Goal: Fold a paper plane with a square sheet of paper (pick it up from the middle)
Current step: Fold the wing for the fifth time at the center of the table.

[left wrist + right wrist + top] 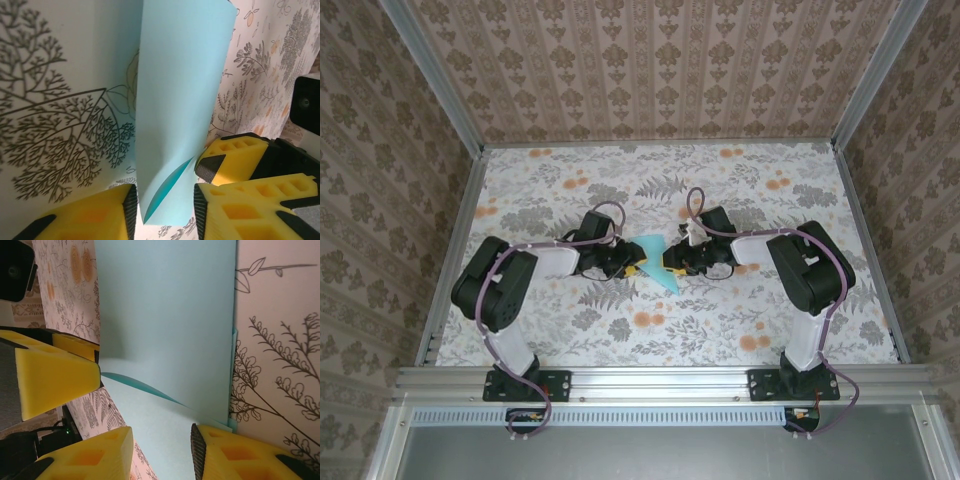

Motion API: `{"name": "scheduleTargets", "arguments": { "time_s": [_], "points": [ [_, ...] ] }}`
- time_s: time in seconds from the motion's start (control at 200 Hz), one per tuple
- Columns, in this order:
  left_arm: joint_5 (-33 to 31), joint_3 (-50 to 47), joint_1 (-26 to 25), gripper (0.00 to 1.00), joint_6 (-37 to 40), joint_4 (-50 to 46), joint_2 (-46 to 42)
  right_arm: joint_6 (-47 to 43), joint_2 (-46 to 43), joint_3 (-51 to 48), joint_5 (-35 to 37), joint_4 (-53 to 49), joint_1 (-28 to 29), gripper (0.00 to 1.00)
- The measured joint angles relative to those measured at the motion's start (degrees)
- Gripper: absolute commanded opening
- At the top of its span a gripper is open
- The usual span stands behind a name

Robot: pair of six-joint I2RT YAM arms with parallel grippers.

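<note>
Both arms reach inward: left gripper (pixel 633 269) and right gripper (pixel 672 262) meet tip to tip at centre of table (pixel 750 190). Paper (pixel 657 264) sits between them, turquoise, folded, pointed at near end. Left wrist view: yellow fingers (pixel 100 215) apart, paper standing in gap, edges close to both pads; cannot tell whether pinched. Right wrist view: fingers likewise apart, paper spanning gap, one edge against one pad; grip not clear. Cannot tell whether paper lies on table or is lifted.
</note>
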Motion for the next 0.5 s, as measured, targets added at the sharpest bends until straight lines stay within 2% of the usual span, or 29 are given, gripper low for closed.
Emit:
{"name": "scheduleTargets", "arguments": {
  "time_s": [0.245,0.35,0.5],
  "points": [
    [1.0,0.0,-0.3,0.1,-1.9,2.6,1.6,0.8,-0.4,-1.1,-0.4,2.3,-0.1,0.44],
    [1.2,0.0,-0.3,0.05,-2.3,3.1,1.6,0.2,-2.2,-2.5,1.6,3.2,0.0,0.43],
    [1.2,0.2,-0.3,0.03,-2.4,3.2,1.6,-3.4,-10.7,-7.5,9.7,4.1,2.0,0.58]
  ]
}}
